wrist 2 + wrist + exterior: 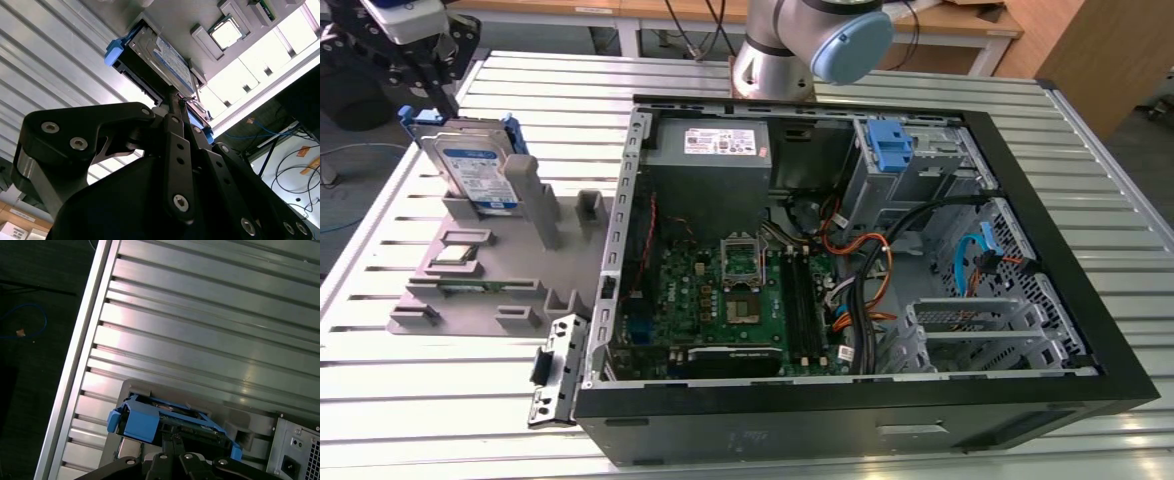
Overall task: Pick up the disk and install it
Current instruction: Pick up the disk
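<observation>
The disk (474, 165) stands upright on its edge in a slot of the grey holder (480, 290) at the exterior view's left, its white-and-blue label facing out and its blue bracket around it. My gripper (427, 100) hangs just above the disk's top edge, a little toward the exterior view's left. In both wrist views the disk (165, 55) (145, 420) lies just beyond the gripper tips (176, 95) (174, 439). The fingers meet at their tips and hold nothing.
An open black computer case (1067, 200) lies on the slatted metal table (440, 400), with motherboard, cables, a grey power supply (720, 145) and a tall blue latch piece (891, 145) inside. A small chip (454, 255) sits on the holder. The arm's base (787, 50) stands behind the case.
</observation>
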Tool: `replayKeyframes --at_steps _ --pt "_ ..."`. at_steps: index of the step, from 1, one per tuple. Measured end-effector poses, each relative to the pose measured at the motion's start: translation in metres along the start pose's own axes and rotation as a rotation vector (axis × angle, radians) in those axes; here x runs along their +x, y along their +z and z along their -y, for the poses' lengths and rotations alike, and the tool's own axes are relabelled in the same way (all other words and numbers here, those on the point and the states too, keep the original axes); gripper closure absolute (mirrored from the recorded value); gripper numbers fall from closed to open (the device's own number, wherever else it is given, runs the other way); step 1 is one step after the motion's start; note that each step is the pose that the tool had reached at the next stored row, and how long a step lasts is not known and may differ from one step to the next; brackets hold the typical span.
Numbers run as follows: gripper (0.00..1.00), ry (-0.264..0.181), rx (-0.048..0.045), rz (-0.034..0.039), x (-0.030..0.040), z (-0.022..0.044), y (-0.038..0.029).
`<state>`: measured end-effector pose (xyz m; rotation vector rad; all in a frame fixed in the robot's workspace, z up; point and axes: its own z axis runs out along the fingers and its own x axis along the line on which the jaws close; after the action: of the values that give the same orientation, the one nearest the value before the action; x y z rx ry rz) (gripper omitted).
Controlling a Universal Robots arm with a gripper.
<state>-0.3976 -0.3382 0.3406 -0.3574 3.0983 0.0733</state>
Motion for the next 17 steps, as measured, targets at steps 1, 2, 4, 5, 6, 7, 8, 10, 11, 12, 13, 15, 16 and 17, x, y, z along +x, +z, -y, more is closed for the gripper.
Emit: replayKeyframes --at_steps 1,2,4,5,6,7,8,10,11,12,13,15,16,17 --pt "0.89 0.000 0.0000 0.0000 0.0000 0.0000 0.0000" --pt "0.89 0.000 0.0000 0.0000 0.0000 0.0000 0.0000" --pt "0.89 0.000 0.0000 0.0000 0.0000 0.0000 0.0000" --pt "0.89 0.000 0.0000 0.0000 0.0000 0.0000 0.0000" --pt "0.89 0.000 0.0000 0.0000 0.0000 0.0000 0.0000" --pt "0.89 -0.002 0.0000 -0.0001 0.0000 0.0000 0.0000" --pt "0.89 -0.004 -0.0001 -0.0002 0.0000 0.0000 0.0000" --pt "0.89 -0.010 -0.0003 -0.0005 0.0000 0.0000 0.0000" --pt "0.89 -0.013 -0.0003 -0.0005 0.0000 0.0000 0.0000" --pt "0.89 -0.016 -0.0004 -0.0007 0.0000 0.0000 0.0000" --pt "0.89 -0.019 -0.0005 -0.0008 0.0000 0.0000 0.0000" --pt "0.89 -0.021 -0.0005 -0.0009 0.0000 0.0000 0.0000" --pt "0.89 -0.021 -0.0006 -0.0009 0.0000 0.0000 0.0000" --pt "0.89 -0.021 -0.0006 -0.0010 0.0000 0.0000 0.0000"
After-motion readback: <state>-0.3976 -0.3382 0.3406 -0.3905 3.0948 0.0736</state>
